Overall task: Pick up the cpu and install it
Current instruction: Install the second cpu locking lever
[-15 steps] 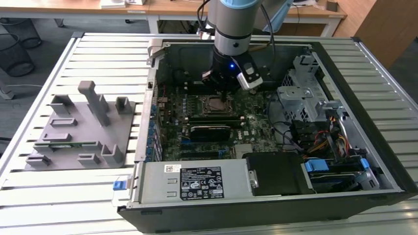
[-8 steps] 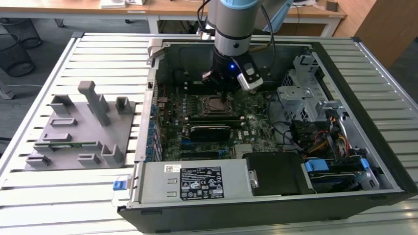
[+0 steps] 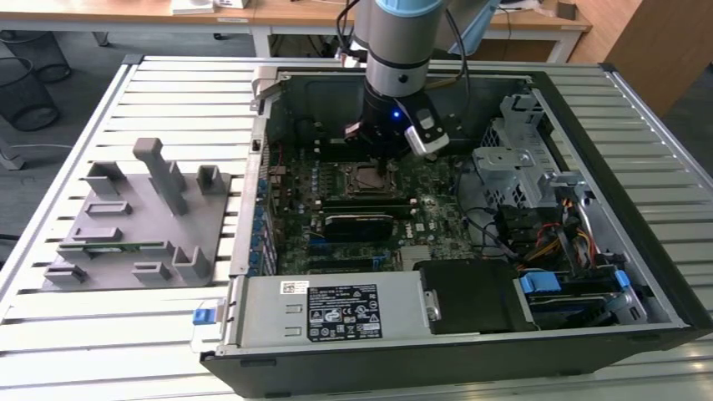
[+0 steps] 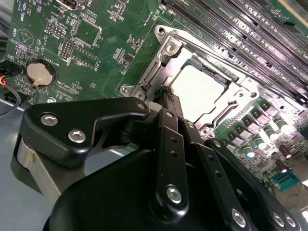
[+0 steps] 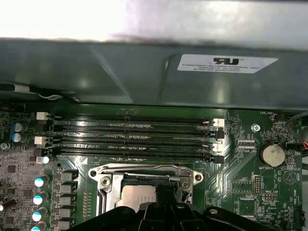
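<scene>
Inside the open computer case (image 3: pixel 635 109), in the exterior view, the arm is reached down over the motherboard (image 3: pixel 418 196), and the gripper (image 3: pixel 385 171) is placed at the processor socket (image 3: pixel 368 178), towards the far side of the board. A grey fixture tray (image 3: pixel 123 225) is seen on the slatted table, well apart at the exterior view's left.

In the second wrist view, the cpu (image 4: pixel 199 91) is seen lying flat inside the metal socket frame (image 4: pixel 168 48), its pale top level and uncovered. The gripper (image 4: pixel 167 95) is brought to a narrow point just at one edge of the chip; the claw appears pressed together, with nothing judged to be pinched in it. Whether the tip is touching the chip or is just above it cannot be told. A coin battery (image 4: pixel 40 72) is seen on the board well apart from the socket, and the memory slots (image 4: pixel 250 24) are seen beyond the frame.

In the first wrist view, the cpu (image 5: pixel 137 197) is again seen within the socket frame (image 5: pixel 144 171), with the gripper (image 5: pixel 163 190) at its edge and the memory slots (image 5: pixel 134 139) just beyond.

The placing step is judged to be in hand or nearly finished, since the chip is already in its seat. Whatever move follows is judged to call for a straight, gentle motion, so that the chip is not dragged or tilted out of the frame.
</scene>
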You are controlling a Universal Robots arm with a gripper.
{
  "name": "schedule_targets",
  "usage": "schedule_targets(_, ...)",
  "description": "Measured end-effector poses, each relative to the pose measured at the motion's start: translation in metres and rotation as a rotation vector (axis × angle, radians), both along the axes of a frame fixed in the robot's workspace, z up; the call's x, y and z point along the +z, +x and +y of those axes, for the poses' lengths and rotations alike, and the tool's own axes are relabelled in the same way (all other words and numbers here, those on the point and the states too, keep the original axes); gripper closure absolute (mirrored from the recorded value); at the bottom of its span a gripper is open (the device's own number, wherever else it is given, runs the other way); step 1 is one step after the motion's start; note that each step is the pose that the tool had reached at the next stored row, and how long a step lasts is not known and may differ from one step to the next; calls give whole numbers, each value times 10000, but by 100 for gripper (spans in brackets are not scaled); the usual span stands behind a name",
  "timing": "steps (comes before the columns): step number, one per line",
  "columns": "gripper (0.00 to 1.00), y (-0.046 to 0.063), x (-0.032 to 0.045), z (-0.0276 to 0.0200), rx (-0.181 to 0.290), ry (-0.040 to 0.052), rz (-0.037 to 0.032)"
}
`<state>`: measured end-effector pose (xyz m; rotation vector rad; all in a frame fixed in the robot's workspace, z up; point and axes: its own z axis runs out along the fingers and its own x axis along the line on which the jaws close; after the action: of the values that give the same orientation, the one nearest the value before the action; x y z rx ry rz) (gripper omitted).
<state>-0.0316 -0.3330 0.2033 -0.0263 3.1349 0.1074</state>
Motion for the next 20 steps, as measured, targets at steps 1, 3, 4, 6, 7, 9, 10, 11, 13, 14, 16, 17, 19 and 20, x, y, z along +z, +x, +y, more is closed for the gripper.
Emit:
schedule_targets(1,89,0,0,-2,0,0,0)
schedule_targets(3,89,0,12,-25,1,-7,0)
schedule_targets(4,89,0,13,-25,1,-7,0)
schedule_targets(6,89,0,16,-25,1,-9,0)
schedule_targets(7,89,0,18,-25,0,-8,0)
schedule_targets(9,89,0,21,-25,1,-8,0)
schedule_targets(10,89,0,24,-25,1,-10,2)
schedule_targets(11,89,0,26,-25,0,-10,1)
schedule_targets(13,89,0,31,-25,1,-11,0)
schedule_targets(14,89,0,32,-25,0,-11,0)
schedule_targets(16,89,0,35,-25,1,-15,1)
schedule_targets(17,89,0,42,-25,0,-15,1)
schedule_targets(19,89,0,51,-25,0,-12,1)
schedule_targets(20,89,1,54,-24,0,-12,0)
